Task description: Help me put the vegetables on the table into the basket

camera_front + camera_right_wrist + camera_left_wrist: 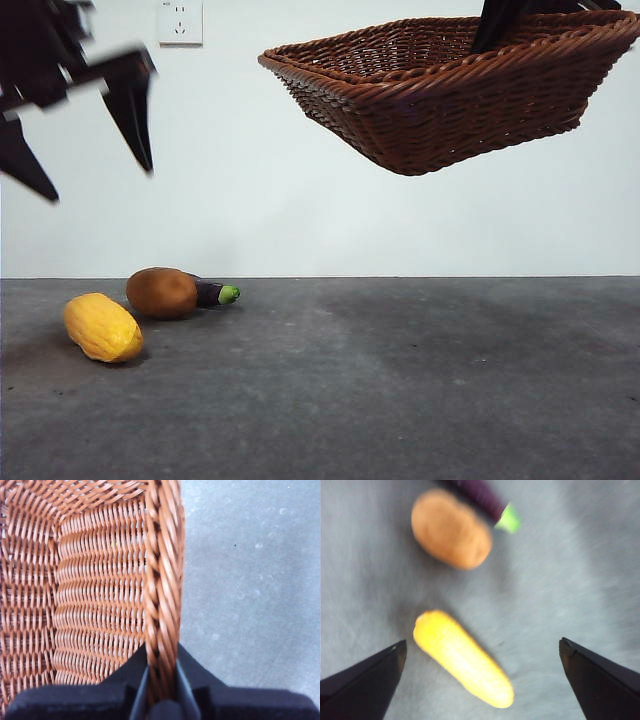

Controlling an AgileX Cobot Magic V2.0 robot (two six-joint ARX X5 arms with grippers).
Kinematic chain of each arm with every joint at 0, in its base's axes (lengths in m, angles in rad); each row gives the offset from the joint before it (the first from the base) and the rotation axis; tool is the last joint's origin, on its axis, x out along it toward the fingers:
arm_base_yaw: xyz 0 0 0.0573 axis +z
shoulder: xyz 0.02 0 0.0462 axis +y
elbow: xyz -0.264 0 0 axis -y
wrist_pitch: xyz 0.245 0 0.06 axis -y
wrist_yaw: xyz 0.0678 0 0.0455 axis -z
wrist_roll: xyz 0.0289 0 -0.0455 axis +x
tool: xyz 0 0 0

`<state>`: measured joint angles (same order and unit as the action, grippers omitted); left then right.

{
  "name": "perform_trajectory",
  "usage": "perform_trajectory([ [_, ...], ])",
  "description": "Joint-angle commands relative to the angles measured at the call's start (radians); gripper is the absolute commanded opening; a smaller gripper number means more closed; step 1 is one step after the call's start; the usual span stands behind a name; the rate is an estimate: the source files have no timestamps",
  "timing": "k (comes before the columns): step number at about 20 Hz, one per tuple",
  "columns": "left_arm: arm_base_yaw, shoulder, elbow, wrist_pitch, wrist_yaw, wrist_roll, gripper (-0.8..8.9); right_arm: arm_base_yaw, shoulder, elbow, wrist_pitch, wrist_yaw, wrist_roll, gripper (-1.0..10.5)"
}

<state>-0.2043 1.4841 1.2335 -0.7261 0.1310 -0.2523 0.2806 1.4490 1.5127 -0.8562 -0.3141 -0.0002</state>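
The corn cob (102, 327) lies nearest on the table (400, 390), at the left of the front view. Just behind it sits the potato (161, 292), and the eggplant (215, 294) pokes its green tip out from behind the potato, close against it. In the left wrist view the cob (464, 658) lies between the two jaws but well below them, with the potato (451, 529) and eggplant (487, 502) beyond.

The left gripper (85, 160) hangs above the three vegetables, apart from them, jaws spread wide and holding nothing; it shows blurred in the front view.

Farther right and high off the table, the basket (450, 95) hangs tilted in the air. The right gripper (161, 680) has its jaws pinched tight on the basket's braided rim (162, 580), one jaw inside the wall and one outside.
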Motion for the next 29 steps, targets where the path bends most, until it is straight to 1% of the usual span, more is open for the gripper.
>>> perform_trajectory([
  [1, -0.024, 0.098, 0.007, -0.021, -0.054, -0.054, 5.98, 0.002, -0.008, 0.005, 0.009, -0.01, -0.008, -0.1],
  [3, -0.025, 0.169, 0.006, -0.029, -0.058, -0.092, 5.98, 0.001, -0.008, 0.005, 0.01, -0.008, -0.014, -0.1],
  [4, -0.025, 0.194, 0.006, -0.032, -0.079, -0.104, 5.98, 0.0, -0.008, 0.005, 0.009, -0.007, -0.021, -0.1],
  [6, -0.026, 0.243, 0.006, -0.039, -0.114, -0.109, 5.98, 0.001, -0.008, 0.005, 0.009, -0.007, -0.03, -0.1],
  [8, -0.026, 0.29, 0.006, -0.045, -0.113, -0.134, 5.98, 0.001, -0.007, 0.005, 0.01, -0.007, -0.033, -0.1],
  [12, -0.048, 0.346, 0.006, -0.027, -0.131, -0.141, 5.96, 0.0, -0.007, 0.005, 0.009, -0.007, -0.039, -0.1],
  [14, -0.058, 0.36, 0.006, -0.017, -0.131, -0.148, 5.77, 0.0, -0.007, 0.005, 0.01, -0.007, -0.039, -0.1],
  [15, -0.061, 0.362, 0.006, -0.016, -0.131, -0.148, 4.79, 0.0, -0.007, 0.005, 0.009, -0.007, -0.039, -0.1],
  [17, -0.068, 0.362, 0.006, -0.01, -0.131, -0.145, 2.2, 0.0, -0.007, 0.005, 0.008, -0.007, -0.039, -0.1],
  [19, -0.068, 0.362, 0.006, -0.009, -0.13, -0.135, 0.0, 0.0, -0.007, 0.005, -0.003, -0.007, -0.049, -0.1],
  [20, -0.068, 0.362, 0.006, -0.007, -0.13, -0.132, -0.08, 0.0, -0.007, 0.005, -0.01, -0.007, -0.053, -0.1],
  [21, -0.068, 0.361, 0.006, -0.006, -0.123, -0.106, -0.08, 0.0, -0.007, 0.005, -0.01, -0.007, -0.054, -0.1],
  [24, -0.069, 0.334, 0.006, -0.029, -0.124, 0.007, -0.08, 0.0, -0.006, 0.005, -0.013, 0.008, -0.05, -0.1],
  [26, -0.069, 0.261, 0.006, -0.021, -0.121, 0.062, -0.08, 0.0, -0.003, 0.005, -0.02, 0.009, -0.046, -0.1],
  [29, -0.066, 0.081, 0.006, 0.017, -0.051, 0.162, -0.08, 0.0, 0.038, 0.005, -0.037, 0.02, -0.03, -0.1],
])
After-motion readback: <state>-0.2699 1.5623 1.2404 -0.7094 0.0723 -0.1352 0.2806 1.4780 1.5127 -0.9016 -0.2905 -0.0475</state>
